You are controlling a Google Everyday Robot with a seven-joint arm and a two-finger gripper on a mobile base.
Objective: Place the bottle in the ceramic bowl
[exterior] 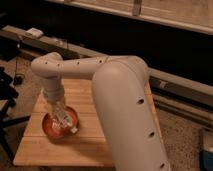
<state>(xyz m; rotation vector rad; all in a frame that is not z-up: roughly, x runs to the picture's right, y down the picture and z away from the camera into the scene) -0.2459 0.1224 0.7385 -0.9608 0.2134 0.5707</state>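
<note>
While the gripper (61, 119) hangs over the bowl (54, 130), opening around the bottle (66, 121), I'd ease it lower and let go fully only once it's near the glaze.

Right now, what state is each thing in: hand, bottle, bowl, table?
hand: lowered over the bowl, at the bottle.
bottle: tilted, over the inside of the bowl, at the hand.
bowl: upright on the table, near its left side.
table: wooden top, carrying the bowl.

Tool (64, 120) with bottle (66, 121) over ceramic bowl (50, 127) on wooden table (100, 145).
</note>
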